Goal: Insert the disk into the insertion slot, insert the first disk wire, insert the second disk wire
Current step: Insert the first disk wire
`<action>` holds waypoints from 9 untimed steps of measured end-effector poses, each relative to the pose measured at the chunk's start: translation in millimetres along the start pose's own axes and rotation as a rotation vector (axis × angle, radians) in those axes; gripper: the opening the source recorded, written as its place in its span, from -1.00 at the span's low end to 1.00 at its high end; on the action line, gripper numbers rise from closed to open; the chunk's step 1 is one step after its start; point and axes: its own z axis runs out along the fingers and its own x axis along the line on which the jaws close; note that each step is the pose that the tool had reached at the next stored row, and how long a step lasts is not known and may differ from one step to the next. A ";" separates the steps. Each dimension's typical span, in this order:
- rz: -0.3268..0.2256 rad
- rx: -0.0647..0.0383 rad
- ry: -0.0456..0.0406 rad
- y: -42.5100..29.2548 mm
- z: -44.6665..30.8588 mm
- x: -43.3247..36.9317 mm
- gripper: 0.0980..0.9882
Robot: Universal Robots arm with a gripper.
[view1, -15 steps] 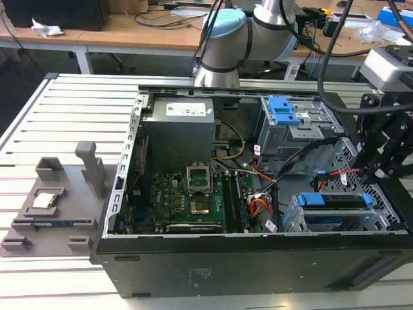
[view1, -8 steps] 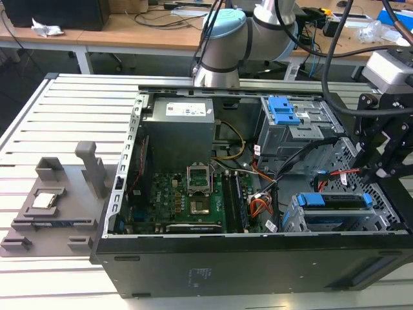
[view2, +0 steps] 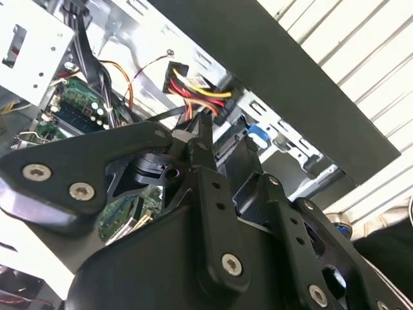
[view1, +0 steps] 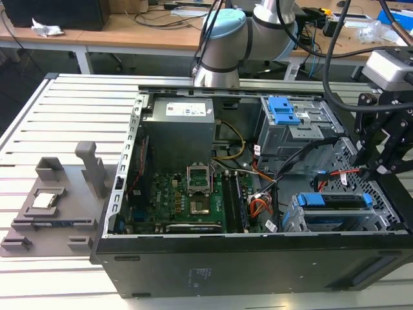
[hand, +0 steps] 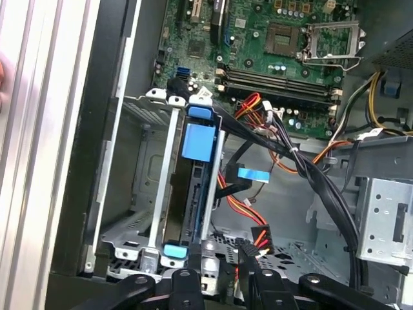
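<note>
Inside open computer case (view1: pixel 226 271), low grey insertion slot (view1: pixel 289 218) at the exterior view's right, with disk (view1: pixel 335 201) seated in it; gripper (view2: pixel 226 137) near black connector (hand: pixel 261 240) trailing red and yellow wires, grip impossible to tell

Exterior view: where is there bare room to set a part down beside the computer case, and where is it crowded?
Bare: the slatted table between the grey fixture tray and the far edge, on the exterior view's left of the computer case. Crowded: inside, wires fill the gap beside the disk.
</note>
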 end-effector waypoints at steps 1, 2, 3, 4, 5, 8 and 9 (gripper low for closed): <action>-0.001 0.000 0.0014 -1.5 0.6 -2.6 -0.41; -0.001 0.000 0.0029 -2.7 1.0 -4.2 -0.41; -0.002 -0.001 0.0047 -4.1 1.5 -5.6 -0.41; -0.003 -0.001 0.0068 -5.8 2.2 -7.0 -0.41; -0.004 -0.002 0.0101 -7.7 3.2 -8.3 -0.41; -0.009 -0.003 0.0233 -9.7 6.3 -8.7 -0.41; -0.014 -0.004 0.0292 -10.3 7.6 -8.7 -0.41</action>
